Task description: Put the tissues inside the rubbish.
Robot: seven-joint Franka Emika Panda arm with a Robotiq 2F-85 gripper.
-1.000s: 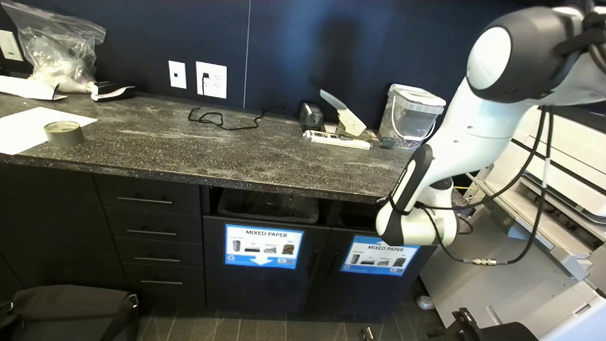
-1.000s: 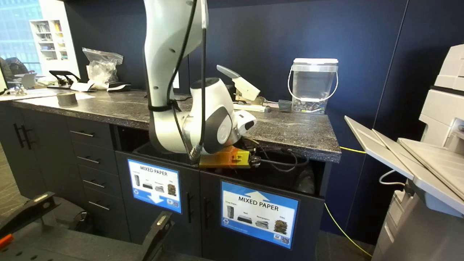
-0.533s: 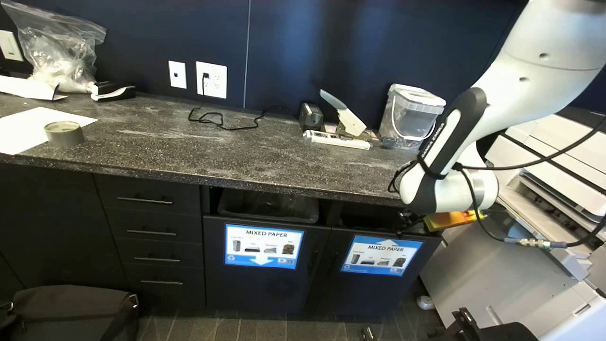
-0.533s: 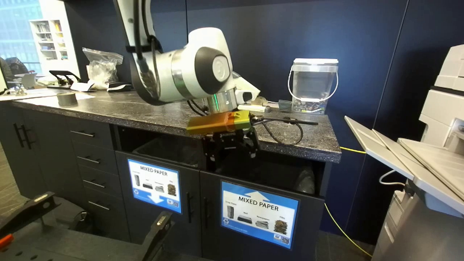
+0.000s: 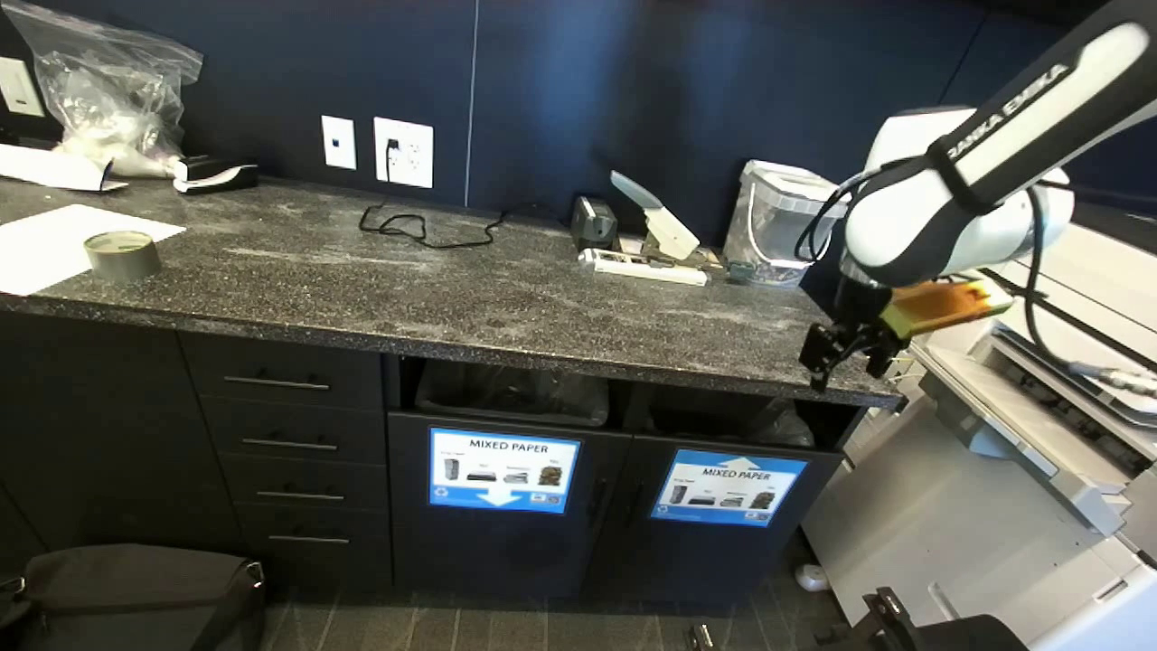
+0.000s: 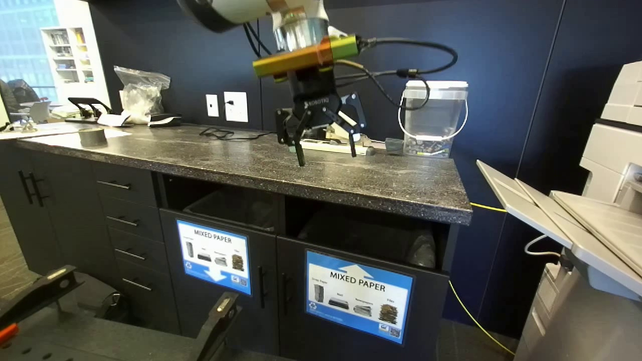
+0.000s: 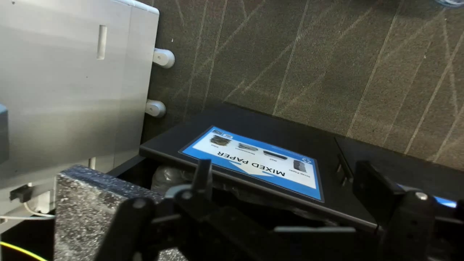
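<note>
No tissues show in these frames; the inside of the rubbish is dark. The rubbish is a pair of dark bins under the counter, behind doors with MIXED PAPER signs. Clear liner plastic (image 6: 424,248) bulges at the right side of the right bin, and the left bin (image 5: 515,395) also has a see-through liner. My gripper (image 6: 327,158) is raised above the right bin's opening, by the front of the counter. Its black fingers (image 6: 300,154) point down, spread wide with nothing between them. In the wrist view the gripper (image 7: 284,174) spans the right sign and bin opening.
The speckled counter (image 6: 401,185) overhangs the bins. On it stand a lidded clear bucket (image 6: 435,120), a large stapler (image 5: 667,226), a tape roll (image 5: 123,256), paper sheets (image 5: 54,240) and a plastic bag (image 5: 113,113). A printer (image 5: 994,488) stands at the counter's right end.
My gripper has risen from the right bin's opening, where it was hidden one second ago, to above counter height. Its open fingers now show fully, and the bin's liner is uncovered.
</note>
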